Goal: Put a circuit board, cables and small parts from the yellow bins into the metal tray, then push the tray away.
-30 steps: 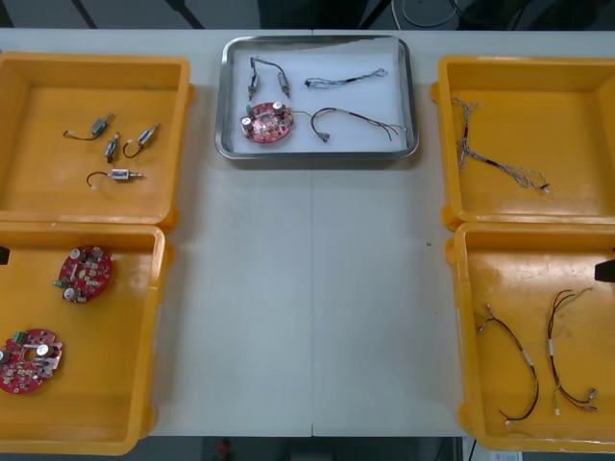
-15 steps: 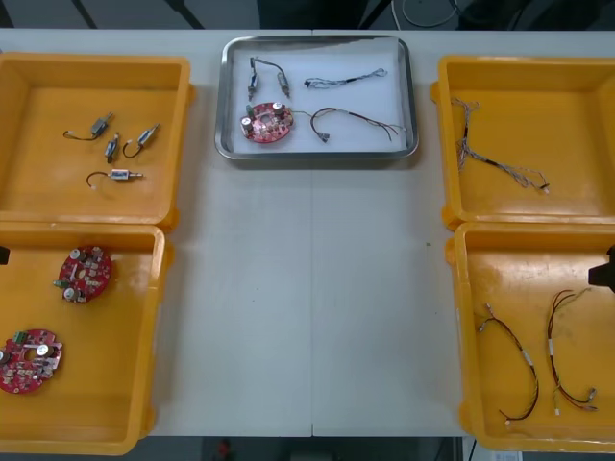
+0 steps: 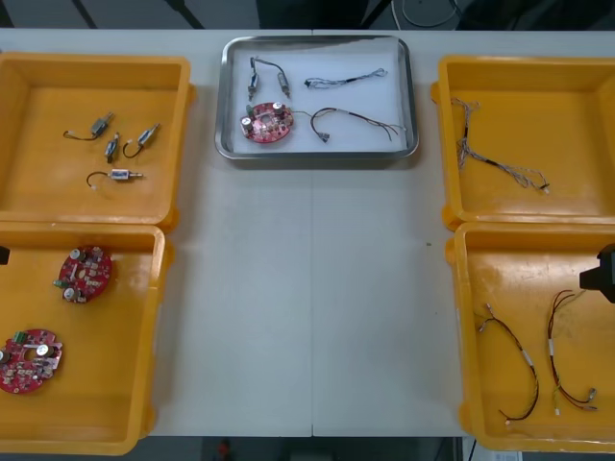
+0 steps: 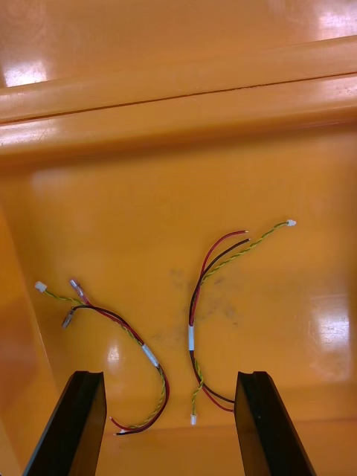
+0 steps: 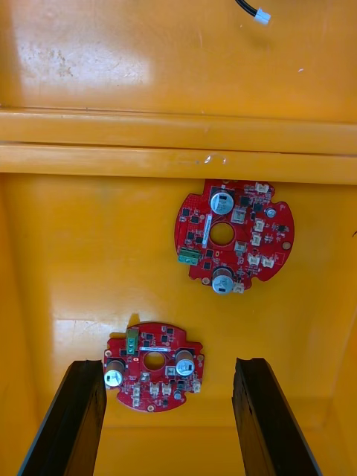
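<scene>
The loaded white-lined metal tray [image 3: 396, 96] sat far centre. Over the near-right yellow bin [image 3: 463, 336] the right claw [image 4: 167, 379] hung open, empty, two red-and-yellow cables [image 4: 191, 338] lying lengthwise below, between its fingers; the left claw [image 5: 169, 364], open, hovered over round red circuit boards [image 5: 234, 236].

My left gripper [image 5: 169, 364] hangs over a bin [image 5: 67, 260] that reads orange on my feed, its black fingers [image 5: 71, 416] standing wide apart. A round red circuit board [image 5: 154, 366] lies flat on the bin floor between the fingertips, closer to the finger on its nine o'clock side. A second board [image 5: 234, 232] lies apart from it, at about one o'clock from the first, just short of the bin's far rim [image 5: 111, 165]. Past that rim, in the neighbouring bin [image 5: 111, 52], I see the end of a black cable [image 5: 251, 9] with a white plug.
</scene>
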